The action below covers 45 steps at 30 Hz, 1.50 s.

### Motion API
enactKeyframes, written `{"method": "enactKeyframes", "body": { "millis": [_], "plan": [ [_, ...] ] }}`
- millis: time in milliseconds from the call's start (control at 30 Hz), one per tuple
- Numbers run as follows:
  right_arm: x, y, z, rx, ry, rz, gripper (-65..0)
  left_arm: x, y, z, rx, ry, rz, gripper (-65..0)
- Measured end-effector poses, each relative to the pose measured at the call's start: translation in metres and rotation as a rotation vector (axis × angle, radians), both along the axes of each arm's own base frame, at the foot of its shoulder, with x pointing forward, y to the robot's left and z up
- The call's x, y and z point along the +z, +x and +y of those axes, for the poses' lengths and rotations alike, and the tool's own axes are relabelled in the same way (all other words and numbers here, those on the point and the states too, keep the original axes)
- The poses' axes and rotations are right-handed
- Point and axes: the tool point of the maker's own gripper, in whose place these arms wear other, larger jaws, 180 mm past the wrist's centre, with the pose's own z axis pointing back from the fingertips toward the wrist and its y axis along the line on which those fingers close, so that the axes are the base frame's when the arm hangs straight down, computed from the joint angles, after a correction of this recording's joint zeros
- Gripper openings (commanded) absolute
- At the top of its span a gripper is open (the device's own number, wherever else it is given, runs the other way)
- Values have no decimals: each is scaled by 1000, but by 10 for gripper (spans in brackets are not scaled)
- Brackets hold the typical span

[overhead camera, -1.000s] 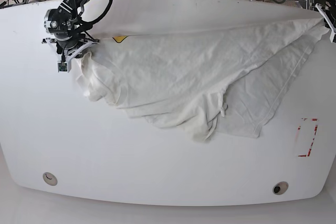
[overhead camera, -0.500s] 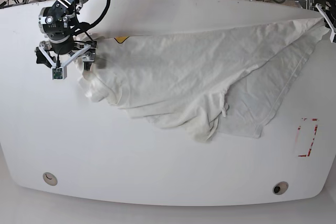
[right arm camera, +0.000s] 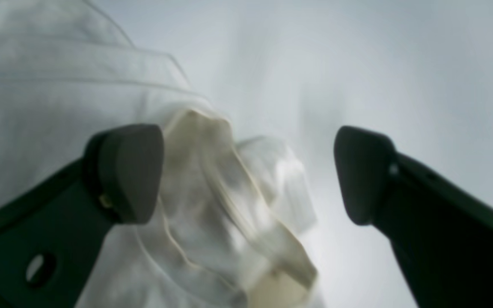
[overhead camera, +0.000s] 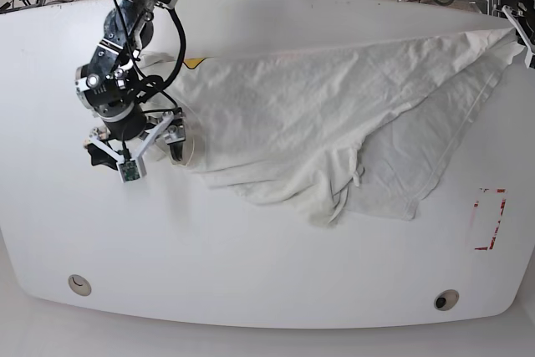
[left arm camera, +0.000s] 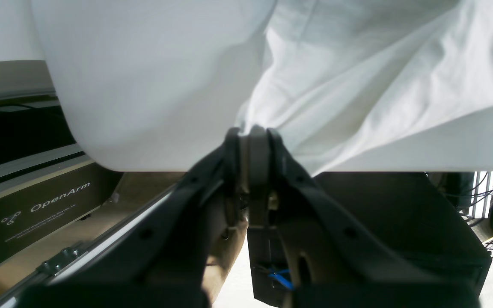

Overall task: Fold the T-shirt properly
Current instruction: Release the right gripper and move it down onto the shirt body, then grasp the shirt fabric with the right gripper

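White T-shirt (overhead camera: 318, 114) sprawls mid-frame; your left gripper (left arm camera: 250, 134) pinches its upper-right corner, right gripper (right arm camera: 248, 173) gapes wide at left.

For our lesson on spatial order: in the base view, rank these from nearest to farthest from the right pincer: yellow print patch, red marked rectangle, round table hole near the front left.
1. Yellow print patch, just behind the right pincer.
2. Round table hole, front left.
3. Red marked rectangle, far across the table.
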Motion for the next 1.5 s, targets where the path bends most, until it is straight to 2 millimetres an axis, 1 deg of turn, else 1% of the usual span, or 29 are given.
{"method": "enactKeyframes", "body": {
  "millis": [67, 200, 367, 467, 600, 767, 967, 1067, 1233, 1500],
  "plan": [
    [-3, 11, 10, 27, 18, 9, -59, 0, 0, 0, 0, 0, 0, -650],
    [-18, 30, 31, 90, 50, 55, -59, 0, 0, 0, 1, 1, 0, -650],
    [-35, 47, 53, 147, 92, 107, -59, 0, 1, 0, -2, 0, -2, -650],
    [-41, 57, 66, 168, 141, 105, -59, 0, 1, 0, -2, 0, -3, -650],
    [-49, 68, 76, 180, 191, 111, -59, 0, 1, -1, -1, 0, -2, -650],
    [-64, 71, 77, 184, 223, 141, -59, 0, 1, 0, -2, 1, -2, -650],
    [-81, 71, 77, 181, 260, 167, -59, 0, 1, -1, -2, 0, -2, -650],
    [-84, 72, 74, 171, 270, 159, -59, 0, 1, 0, -2, 0, -2, -650],
    [-83, 74, 71, 165, 272, 140, -59, 0, 1, 0, -1, -1, -2, -650],
    [-88, 73, 77, 177, 287, 145, -60, 0, 1, 0, -1, 0, -2, -650]
  ]
}}
